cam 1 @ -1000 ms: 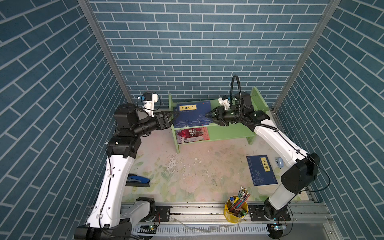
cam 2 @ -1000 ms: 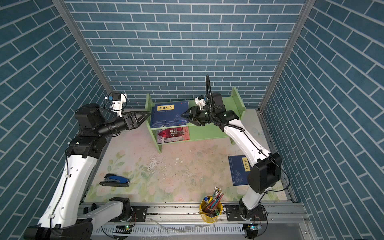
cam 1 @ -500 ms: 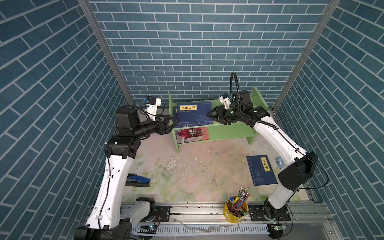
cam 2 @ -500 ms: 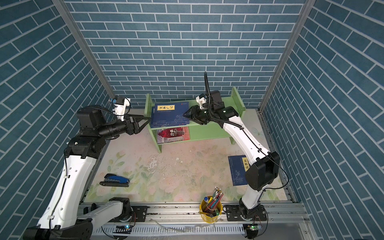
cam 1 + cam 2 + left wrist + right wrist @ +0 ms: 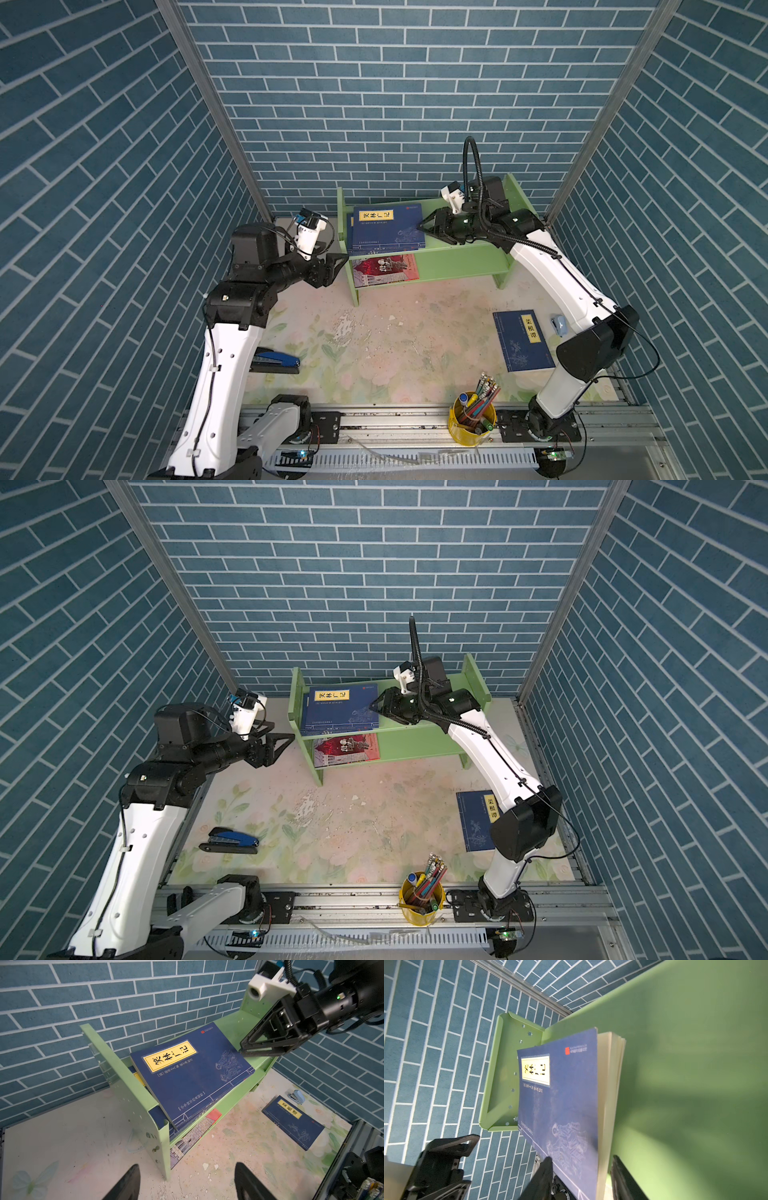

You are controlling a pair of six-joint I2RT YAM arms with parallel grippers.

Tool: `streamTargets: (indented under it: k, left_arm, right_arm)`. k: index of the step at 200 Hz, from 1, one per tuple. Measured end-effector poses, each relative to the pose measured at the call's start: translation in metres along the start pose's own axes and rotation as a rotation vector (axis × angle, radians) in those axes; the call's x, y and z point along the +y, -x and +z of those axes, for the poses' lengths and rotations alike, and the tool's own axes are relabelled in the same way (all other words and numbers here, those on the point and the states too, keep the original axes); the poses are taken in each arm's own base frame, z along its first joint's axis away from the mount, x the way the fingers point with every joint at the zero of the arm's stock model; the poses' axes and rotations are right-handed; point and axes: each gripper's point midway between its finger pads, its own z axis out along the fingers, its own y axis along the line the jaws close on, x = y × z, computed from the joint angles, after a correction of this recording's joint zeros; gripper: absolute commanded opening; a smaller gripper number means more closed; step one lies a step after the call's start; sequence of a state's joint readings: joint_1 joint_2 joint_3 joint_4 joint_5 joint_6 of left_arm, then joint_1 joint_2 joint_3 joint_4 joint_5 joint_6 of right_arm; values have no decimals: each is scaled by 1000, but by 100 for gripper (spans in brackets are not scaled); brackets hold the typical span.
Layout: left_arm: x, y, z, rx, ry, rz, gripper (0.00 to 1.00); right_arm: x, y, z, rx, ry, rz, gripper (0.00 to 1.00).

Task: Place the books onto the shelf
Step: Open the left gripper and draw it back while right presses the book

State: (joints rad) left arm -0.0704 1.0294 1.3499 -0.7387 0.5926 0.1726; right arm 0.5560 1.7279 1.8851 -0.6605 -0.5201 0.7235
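Left jaws beside the shelf (image 5: pixel 457 262): wide open, empty. Right jaws over the shelf: half open around the books (image 5: pixel 386 230).

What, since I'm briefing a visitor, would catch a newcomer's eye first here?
The light-green shelf at the back of the table, with navy books stacked on its upper tier and the right end effector straddling the stack's edge. Then a lone navy book lying flat on the table's right side.
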Motion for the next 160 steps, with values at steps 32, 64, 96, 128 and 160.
streamTargets:
  k: [32,64,96,128,160]
  left_arm:
    - [3,-11,4,28,9,-10,73]
    - [3,-15,6,36,6,-12,73]
    - [3,-15,6,37,5,-13,73]
    - [2,-15,5,33,1,-11,73]
    - [3,-18,6,37,8,-12,73]
  right_arm:
    - [4,5,0,-7,5,-12,40]
    - [-2,3,7,8,-7,-1,40]
    - [-7,1,10,20,-22,5,39]
    - [-4,1,10,23,-21,-4,34]
    - [-3,2,12,26,-18,-11,30]
